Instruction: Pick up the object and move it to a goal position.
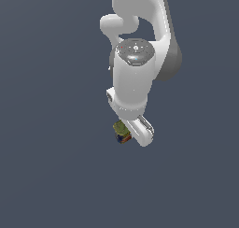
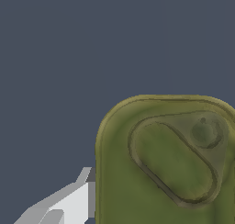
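Hand (image 1: 127, 134) beside olive-topped object (image 1: 122, 130); grip unclear.

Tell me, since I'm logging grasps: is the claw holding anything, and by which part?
It cannot be told for sure. The small olive-topped block with colourful printed sides sits right at the claw; one finger lies against its side, but the other is hidden.

No text, label or number can be read on the block (image 1: 122, 131) or anywhere else.
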Controlling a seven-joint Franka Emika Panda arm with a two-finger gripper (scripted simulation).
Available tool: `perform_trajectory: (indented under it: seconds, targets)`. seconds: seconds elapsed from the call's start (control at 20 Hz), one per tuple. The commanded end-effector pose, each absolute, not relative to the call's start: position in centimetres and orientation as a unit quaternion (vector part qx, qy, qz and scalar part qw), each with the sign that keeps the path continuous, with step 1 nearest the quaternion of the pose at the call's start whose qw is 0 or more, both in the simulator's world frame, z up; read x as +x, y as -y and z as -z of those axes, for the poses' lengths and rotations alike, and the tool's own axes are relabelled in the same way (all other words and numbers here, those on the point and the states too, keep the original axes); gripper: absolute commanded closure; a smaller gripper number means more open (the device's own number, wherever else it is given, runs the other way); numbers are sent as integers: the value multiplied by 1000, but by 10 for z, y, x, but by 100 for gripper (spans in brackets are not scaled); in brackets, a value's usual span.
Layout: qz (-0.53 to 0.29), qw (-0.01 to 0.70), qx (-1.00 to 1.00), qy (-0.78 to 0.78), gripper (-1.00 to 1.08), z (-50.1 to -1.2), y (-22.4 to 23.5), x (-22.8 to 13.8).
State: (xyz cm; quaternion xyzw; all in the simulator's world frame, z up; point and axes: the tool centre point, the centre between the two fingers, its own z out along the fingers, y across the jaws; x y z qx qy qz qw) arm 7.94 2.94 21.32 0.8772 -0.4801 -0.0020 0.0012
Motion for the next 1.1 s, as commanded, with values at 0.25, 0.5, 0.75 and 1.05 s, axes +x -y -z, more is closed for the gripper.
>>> perform_trajectory:
  seconds: [0.25, 0.5, 0.75, 1.05]
  targets:
    - [0, 1, 877, 480, 108, -291, -70, 76]
    - [0, 0, 877, 480, 108, -326, -89, 76]
    - [0, 0, 877, 480, 108, -345, -100, 76]
    - [0, 0, 877, 480, 108, -351, -104, 77]
